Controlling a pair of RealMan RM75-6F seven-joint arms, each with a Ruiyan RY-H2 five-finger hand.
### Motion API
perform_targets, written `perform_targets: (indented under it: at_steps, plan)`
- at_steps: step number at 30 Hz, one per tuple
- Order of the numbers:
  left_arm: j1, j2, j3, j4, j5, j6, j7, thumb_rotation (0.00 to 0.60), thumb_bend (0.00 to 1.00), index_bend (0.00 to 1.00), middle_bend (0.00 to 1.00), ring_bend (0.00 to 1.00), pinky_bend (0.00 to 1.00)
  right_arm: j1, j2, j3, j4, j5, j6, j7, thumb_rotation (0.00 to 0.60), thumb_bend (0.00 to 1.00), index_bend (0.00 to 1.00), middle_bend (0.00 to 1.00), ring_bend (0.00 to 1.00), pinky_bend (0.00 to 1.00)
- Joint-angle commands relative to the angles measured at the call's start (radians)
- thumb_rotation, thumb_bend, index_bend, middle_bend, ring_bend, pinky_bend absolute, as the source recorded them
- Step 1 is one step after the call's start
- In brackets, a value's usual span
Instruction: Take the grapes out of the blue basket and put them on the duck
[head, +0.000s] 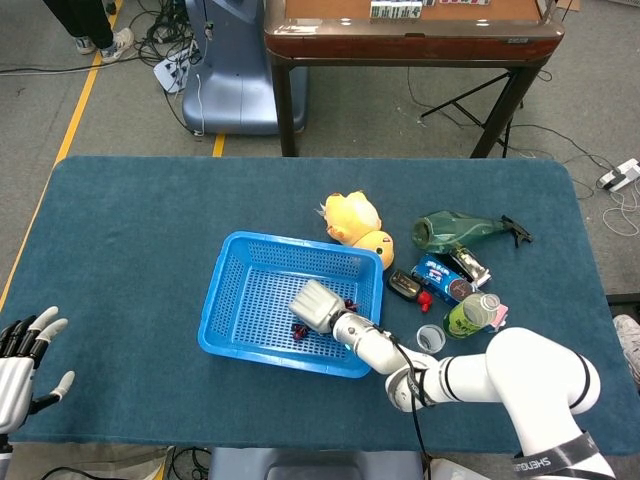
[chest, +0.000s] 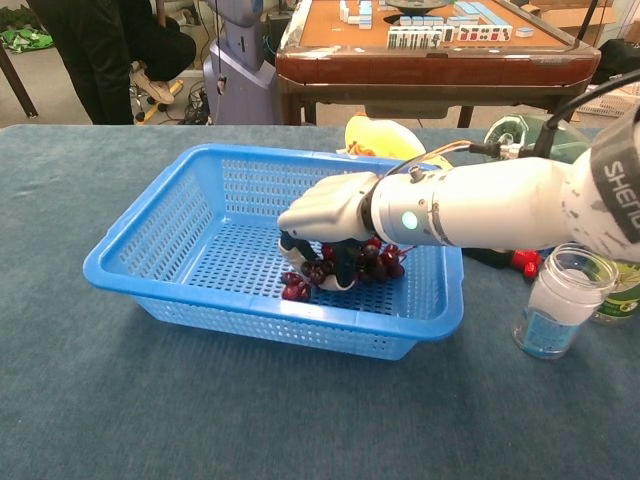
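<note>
The blue basket (head: 222, 300) (chest: 130, 282) stands at mid-table. A bunch of dark red grapes (head: 299, 329) (chest: 378, 260) lies on its floor a little right of centre. My right hand (head: 314, 304) (chest: 327, 212) is down inside the basket, its fingers curled around the bunch, which still rests on the mesh. The yellow duck (head: 352, 220) (chest: 385, 135) lies just behind the basket's far right corner. At the table's front left edge my left hand (head: 20, 362) holds nothing, its fingers spread.
Right of the basket lie a green bottle (head: 455, 230), a blue packet (head: 438, 270), a black device (head: 404, 286), a green-labelled bottle (head: 466, 315) and a small clear jar (head: 430, 337) (chest: 553, 302). A wooden table (head: 410, 30) stands behind.
</note>
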Motion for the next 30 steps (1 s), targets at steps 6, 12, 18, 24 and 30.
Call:
perform_targets:
  at_steps: [6, 12, 18, 24, 30]
  plan:
    - [0.0, -0.003, 0.0, 0.004, 0.0, -0.001, -0.003, 0.6, 0.31, 0.21, 0.09, 0.08, 0.05, -0.037, 0.008, 0.048, 0.006, -0.07, 0.032, 0.068, 0.6, 0.58, 0.62, 0.56, 0.6, 0.72]
    - [-0.001, -0.001, -0.004, 0.004, -0.001, 0.001, -0.002, 0.6, 0.31, 0.21, 0.09, 0.08, 0.05, -0.065, 0.077, 0.129, -0.06, -0.154, 0.083, 0.157, 0.6, 0.58, 0.63, 0.56, 0.6, 0.72]
    - [-0.001, 0.002, -0.005, 0.003, -0.002, 0.002, -0.003, 0.6, 0.31, 0.21, 0.09, 0.08, 0.05, -0.097, 0.183, 0.198, -0.132, -0.2, 0.145, 0.208, 0.6, 0.58, 0.63, 0.56, 0.61, 0.72]
    - [-0.003, 0.001, -0.004, 0.003, 0.001, -0.001, -0.002, 0.6, 0.31, 0.21, 0.09, 0.08, 0.05, -0.122, 0.261, 0.239, -0.126, -0.159, 0.168, 0.213, 0.6, 0.58, 0.63, 0.56, 0.61, 0.72]
    - [-0.004, 0.001, -0.004, 0.006, -0.001, -0.005, -0.006, 0.6, 0.31, 0.21, 0.09, 0.08, 0.05, -0.128, 0.263, 0.256, -0.046, -0.074, 0.147, 0.202, 0.6, 0.58, 0.63, 0.56, 0.6, 0.72]
